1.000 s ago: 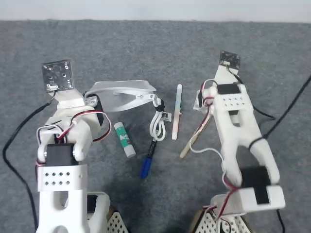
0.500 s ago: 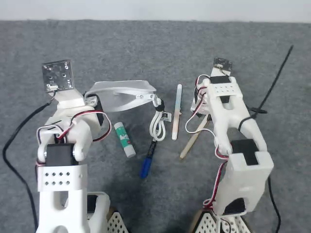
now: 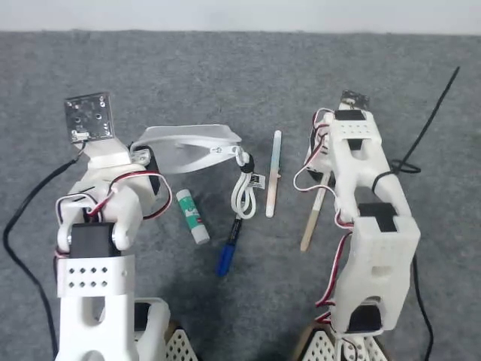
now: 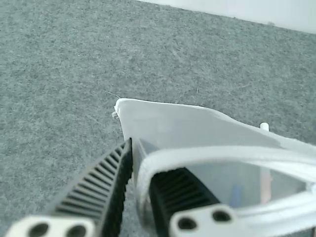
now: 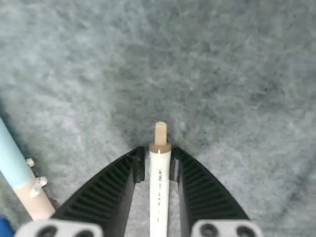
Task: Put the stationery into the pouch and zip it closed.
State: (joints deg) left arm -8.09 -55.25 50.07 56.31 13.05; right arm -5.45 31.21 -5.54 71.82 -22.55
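Observation:
A translucent white pouch (image 3: 192, 147) lies open on the grey mat, and my left gripper (image 3: 147, 159) is shut on its near edge. In the left wrist view the black ribbed fingers (image 4: 106, 182) pinch the pouch (image 4: 197, 128) rim. My right gripper (image 5: 157, 154) is closing on a cream pencil (image 5: 159, 168) whose eraser tip pokes out past the fingers. From above, the pencil (image 3: 312, 218) hangs out below the right gripper (image 3: 324, 182). A green glue stick (image 3: 193, 216), a blue pen (image 3: 228, 248) with a white cord (image 3: 242, 192), and a pale blue pen (image 3: 273, 173) lie between the arms.
The pale blue pen (image 5: 19, 173) lies close beside the right gripper. Black cables (image 3: 428, 128) trail off at the right and at the left. Open grey mat stretches beyond the pouch toward the back wall.
The right arm has swung and straightened; the pencil in its gripper turned from a diagonal to nearly lengthwise, its free end shifting right. The left arm and pouch have stayed still.

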